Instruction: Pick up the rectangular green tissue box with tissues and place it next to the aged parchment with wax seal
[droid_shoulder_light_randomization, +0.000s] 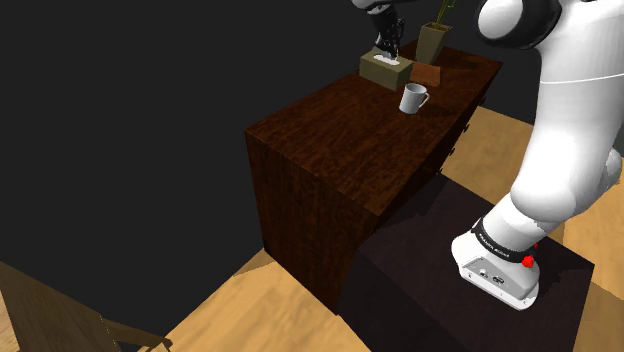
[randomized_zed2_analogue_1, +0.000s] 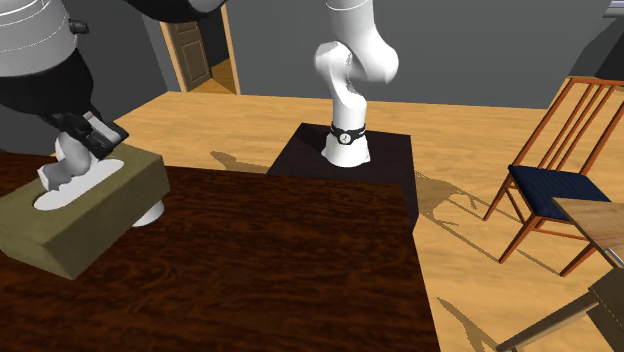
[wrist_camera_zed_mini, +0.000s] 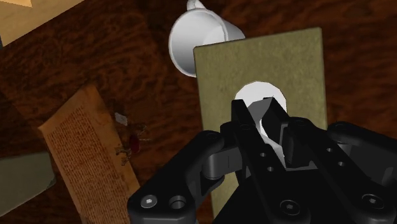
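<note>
— What's the arm (droid_shoulder_light_randomization: 560, 130) like?
— White and glossy, fat rounded links with dark joints (randomized_zed2_analogue_1: 40, 95) between them. A black band (droid_shoulder_light_randomization: 497, 243) with small white lettering rings the base, and a red knob (droid_shoulder_light_randomization: 528, 262) sits on the white foot (droid_shoulder_light_randomization: 495, 278).
— And the pincer (wrist_camera_zed_mini: 262, 111)?
— All black and blocky, with round screws (wrist_camera_zed_mini: 148, 201) in its knuckles.

The table (droid_shoulder_light_randomization: 340, 150) is dark, glossy wood with a strong reddish grain, the tissue box (wrist_camera_zed_mini: 267, 63) plain matt olive with a soft white tissue (wrist_camera_zed_mini: 257, 94), the mug (wrist_camera_zed_mini: 197, 38) smooth white with a slight sheen, the parchment (wrist_camera_zed_mini: 89, 153) tan, mottled paper, and the end effector (wrist_camera_zed_mini: 266, 118) smooth black, faintly shiny.
</note>
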